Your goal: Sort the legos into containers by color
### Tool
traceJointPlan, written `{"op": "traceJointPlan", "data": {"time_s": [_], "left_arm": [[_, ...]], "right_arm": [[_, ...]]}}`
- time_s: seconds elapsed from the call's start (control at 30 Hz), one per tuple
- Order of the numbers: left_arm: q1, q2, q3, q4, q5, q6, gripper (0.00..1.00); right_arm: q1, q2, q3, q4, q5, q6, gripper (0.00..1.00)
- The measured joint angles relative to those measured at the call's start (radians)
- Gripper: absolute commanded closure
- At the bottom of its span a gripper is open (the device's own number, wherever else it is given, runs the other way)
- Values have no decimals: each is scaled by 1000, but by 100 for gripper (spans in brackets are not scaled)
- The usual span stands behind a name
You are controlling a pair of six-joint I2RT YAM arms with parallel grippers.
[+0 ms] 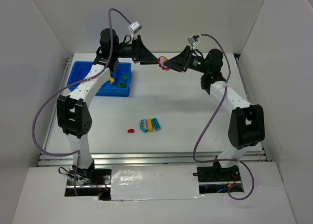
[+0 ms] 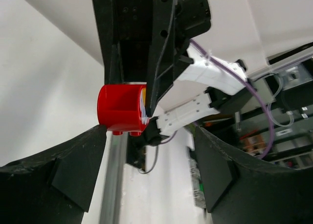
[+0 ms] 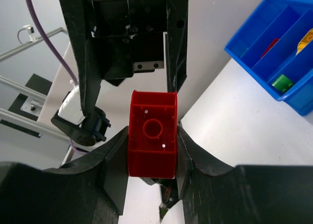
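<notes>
My right gripper (image 1: 167, 65) is raised at the back of the table and shut on a red lego (image 1: 162, 63). The right wrist view shows this lego (image 3: 152, 136) clamped between both pads. My left gripper (image 1: 155, 61) faces it, open and empty. In the left wrist view the red lego (image 2: 120, 109) sits just beyond the tip of my left-hand finger (image 2: 63, 170). On the table lie a small red lego (image 1: 131, 131) and a cluster of cyan (image 1: 156, 123) and yellow (image 1: 150, 125) legos. The blue tray (image 1: 80, 69) holds yellow (image 1: 112, 80) and green (image 1: 125, 78) legos.
The tray also shows in the right wrist view (image 3: 254, 43), with a green lego (image 3: 281, 82) and a red one (image 3: 270, 46) in separate compartments. White walls enclose the table on three sides. A metal rail (image 1: 146, 158) runs along the near edge.
</notes>
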Motion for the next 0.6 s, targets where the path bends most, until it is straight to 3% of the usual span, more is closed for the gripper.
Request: {"op": "traceJointPlan", "data": {"time_s": [0.1,0.2,0.43,0.6], "left_arm": [[-6,6,104,-275,-27,187,17],[-13,6,153,-428,-61,308,19],[-20,14,199,-663,-161,484,21],[-30,24,211,-730,-169,528,21]], "right_arm": [[0,3,3,7,12,4,100],[1,5,11,6,14,4,100],[22,41,12,17,-2,19,100],[53,44,13,30,-33,28,100]]}}
